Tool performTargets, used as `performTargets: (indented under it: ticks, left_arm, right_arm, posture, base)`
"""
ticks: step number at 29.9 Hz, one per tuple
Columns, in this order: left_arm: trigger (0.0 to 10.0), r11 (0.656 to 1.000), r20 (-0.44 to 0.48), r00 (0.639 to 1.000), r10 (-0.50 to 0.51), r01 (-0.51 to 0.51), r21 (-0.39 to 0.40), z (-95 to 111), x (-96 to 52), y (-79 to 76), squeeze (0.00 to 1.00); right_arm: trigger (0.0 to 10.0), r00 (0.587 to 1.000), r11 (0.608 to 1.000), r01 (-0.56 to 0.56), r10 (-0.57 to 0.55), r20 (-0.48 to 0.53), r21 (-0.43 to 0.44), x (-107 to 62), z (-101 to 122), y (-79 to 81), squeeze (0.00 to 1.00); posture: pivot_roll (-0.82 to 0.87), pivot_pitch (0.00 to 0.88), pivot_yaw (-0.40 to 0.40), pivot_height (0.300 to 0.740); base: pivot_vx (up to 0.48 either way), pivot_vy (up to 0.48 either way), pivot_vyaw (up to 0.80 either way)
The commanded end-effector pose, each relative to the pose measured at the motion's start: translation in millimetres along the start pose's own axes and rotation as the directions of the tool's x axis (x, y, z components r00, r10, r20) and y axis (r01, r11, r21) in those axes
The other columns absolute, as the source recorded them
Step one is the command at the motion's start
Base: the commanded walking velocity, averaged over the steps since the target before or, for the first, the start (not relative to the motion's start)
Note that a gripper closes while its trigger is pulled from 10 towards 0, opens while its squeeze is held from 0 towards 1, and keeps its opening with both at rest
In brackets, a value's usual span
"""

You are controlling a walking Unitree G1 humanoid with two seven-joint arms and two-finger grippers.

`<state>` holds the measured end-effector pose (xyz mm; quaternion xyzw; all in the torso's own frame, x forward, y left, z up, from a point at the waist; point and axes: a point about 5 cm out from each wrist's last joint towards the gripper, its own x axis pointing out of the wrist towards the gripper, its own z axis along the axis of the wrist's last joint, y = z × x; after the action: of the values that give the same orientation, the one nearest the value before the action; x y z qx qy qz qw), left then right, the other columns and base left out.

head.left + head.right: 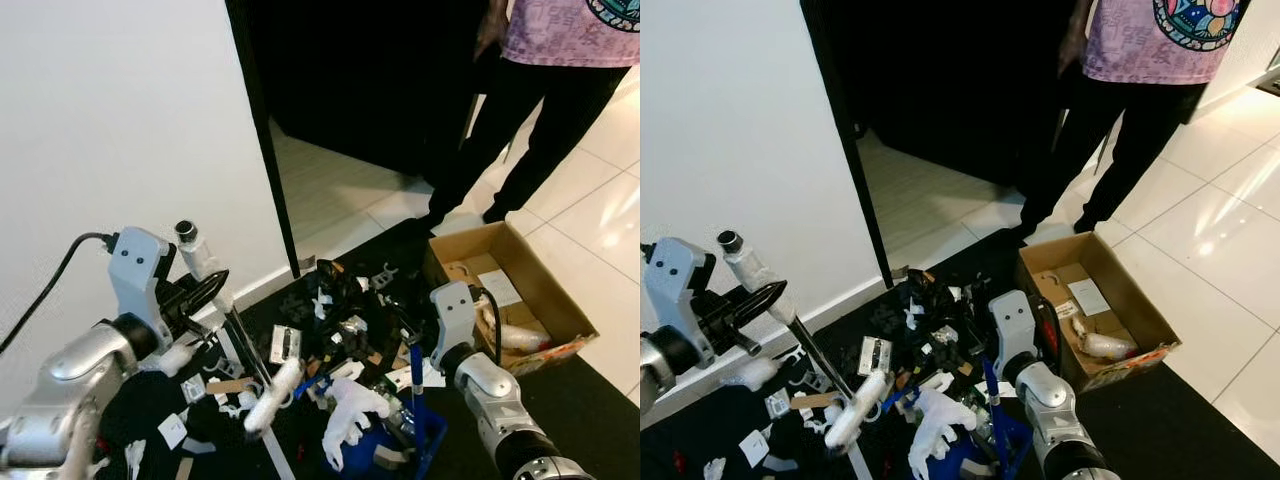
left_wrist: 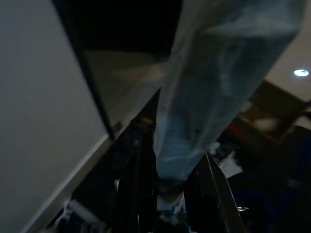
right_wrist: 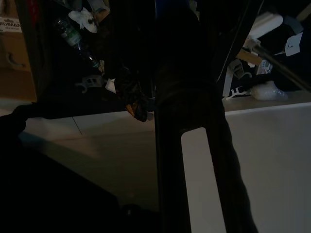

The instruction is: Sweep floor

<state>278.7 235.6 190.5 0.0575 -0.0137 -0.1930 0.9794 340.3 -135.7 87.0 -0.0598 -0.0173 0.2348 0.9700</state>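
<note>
My left gripper point(image 1: 203, 291) is shut on a broom handle point(image 1: 200, 258) wrapped in pale tape, low by the white wall. The handle slants down to a white end point(image 1: 268, 396) among the litter point(image 1: 340, 310): white scraps, cardboard bits and dark pieces spread over a black mat point(image 1: 590, 395). In the left wrist view the pale handle point(image 2: 194, 111) runs between my black fingers point(image 2: 214, 194). My right gripper point(image 1: 412, 350) is shut on the upright handle of a blue dustpan point(image 1: 405, 445), which holds white rubbish point(image 1: 350, 408). The right wrist view is dark, with that handle point(image 3: 180, 121) down its middle.
An open cardboard box point(image 1: 466, 240) with a few items inside sits on the mat to my right. A person point(image 1: 545, 110) in dark trousers stands just beyond it on pale tiles. A black door frame point(image 1: 265, 150) edges a dark doorway ahead.
</note>
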Motion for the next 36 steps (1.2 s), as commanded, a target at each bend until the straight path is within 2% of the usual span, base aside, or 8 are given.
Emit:
performTargets:
  ticks: [1, 5, 13, 17, 20, 27, 32, 36]
  left_arm:
    - [10.0, 0.995, -0.006, 0.995, 0.101, -0.100, 0.022, -12.9, 4.1, 4.5, 0.00]
    - [10.0, 0.968, -0.009, 0.968, 0.252, -0.252, 0.015, -40.1, 18.3, 7.8, 0.00]
    - [10.0, 0.942, -0.038, 0.943, 0.332, -0.333, -0.037, -61.1, 31.6, 5.3, 0.00]
    - [10.0, 0.902, -0.043, 0.909, 0.415, -0.417, -0.107, -70.6, 41.1, 8.4, 0.00]
    - [10.0, 0.891, -0.043, 0.899, 0.435, -0.437, -0.125, -74.0, 45.5, 8.2, 0.00]
    - [10.0, 0.871, -0.098, 0.912, 0.399, -0.410, -0.270, -87.4, 56.3, -2.8, 0.00]
    - [10.0, 0.852, -0.136, 0.944, 0.300, -0.329, -0.407, -101.6, 61.9, -20.4, 0.00]
    - [10.0, 0.858, -0.131, 0.965, 0.229, -0.263, -0.441, -104.8, 63.3, -30.4, 0.00]
  right_arm:
    - [10.0, 0.999, 0.998, -0.006, 0.009, -0.048, 0.059, -4.4, -14.1, 10.0, 0.00]
    - [10.0, 0.999, 0.998, -0.005, 0.007, -0.039, 0.060, -3.7, -12.4, 9.9, 0.00]
    - [10.0, 0.999, 0.998, -0.011, 0.013, -0.033, 0.057, -2.8, -11.1, 10.7, 0.00]
    - [10.0, 0.999, 0.998, -0.015, 0.016, -0.030, 0.054, -2.9, -10.5, 10.1, 0.00]
    - [10.0, 0.999, 0.998, -0.018, 0.020, -0.030, 0.054, -2.7, -10.4, 10.7, 0.00]
    - [10.0, 0.999, 0.998, -0.028, 0.029, -0.022, 0.054, -0.9, -8.7, 13.5, 0.00]
    - [10.0, 0.999, 0.998, -0.031, 0.032, -0.019, 0.052, -1.2, -8.5, 13.8, 0.00]
    - [10.0, 0.999, 0.998, -0.031, 0.032, -0.020, 0.052, -1.4, -8.8, 13.7, 0.00]
  posture:
    - [0.10, 0.250, 0.085, 0.740]
    - [0.10, 0.253, 0.077, 0.740]
    - [0.08, 0.261, 0.072, 0.740]
    - [0.07, 0.271, 0.065, 0.740]
    - [0.07, 0.280, 0.061, 0.740]
    - [0.06, 0.288, 0.058, 0.740]
    - [0.05, 0.286, 0.058, 0.740]
    - [0.05, 0.283, 0.057, 0.740]
  base:
    - [0.000, 0.000, 0.00]
    - [0.000, 0.000, 0.00]
    - [0.000, 0.000, 0.00]
    - [0.000, 0.000, 0.00]
    - [0.000, 0.000, 0.00]
    - [0.000, 0.000, 0.00]
    - [0.000, 0.000, 0.00]
    - [0.000, 0.000, 0.00]
